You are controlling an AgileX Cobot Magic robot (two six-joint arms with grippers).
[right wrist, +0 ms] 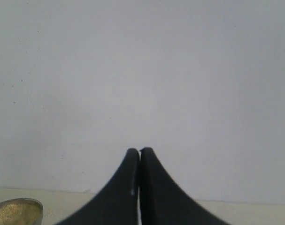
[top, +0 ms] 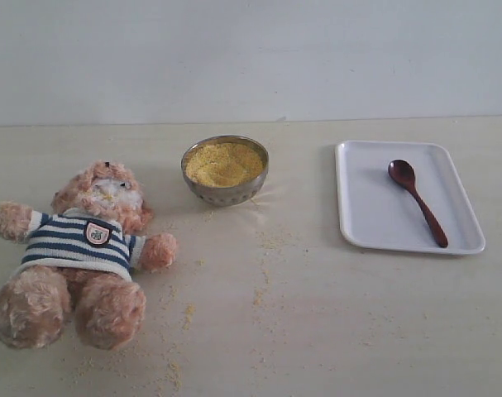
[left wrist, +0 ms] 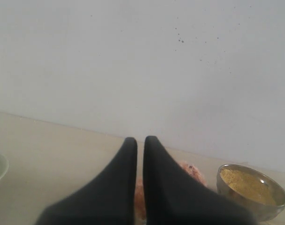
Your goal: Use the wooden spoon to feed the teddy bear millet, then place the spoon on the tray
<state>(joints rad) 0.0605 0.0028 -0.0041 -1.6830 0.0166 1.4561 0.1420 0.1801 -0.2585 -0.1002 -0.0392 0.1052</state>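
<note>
Ahead of left gripper (left wrist: pixel 140 139), partly hidden behind its dark fingers (left wrist: pixel 116 187): head of the teddy bear (left wrist: pixel 195 172). Jaws drawn narrow, only a sliver of gap, nothing between them. Steel bowl (left wrist: pixel 252 194) of millet (left wrist: pixel 245 183) sits farther ahead of this gripper and off to one side, near the bear's head. Wall (left wrist: pixel 142 70) beyond.

Right gripper (right wrist: pixel 140 150): fingertips pressed together, empty. The same bowl shows low and to one side of it, well apart from the tips.

Exterior view: bear lies on its back on the table (top: pixel 358 331), bowl just beside its head, not touching. Loose millet specks scattered on the table between bear and bowl and nearer the camera. Wooden spoon (top: pixel 422 208) lies flat on the tray (top: pixel 370 207), oval end toward the wall, handle slanting to the tray's near corner. Neither gripper holds it; the tray stands apart from the bowl, on the side away from the bear.
</note>
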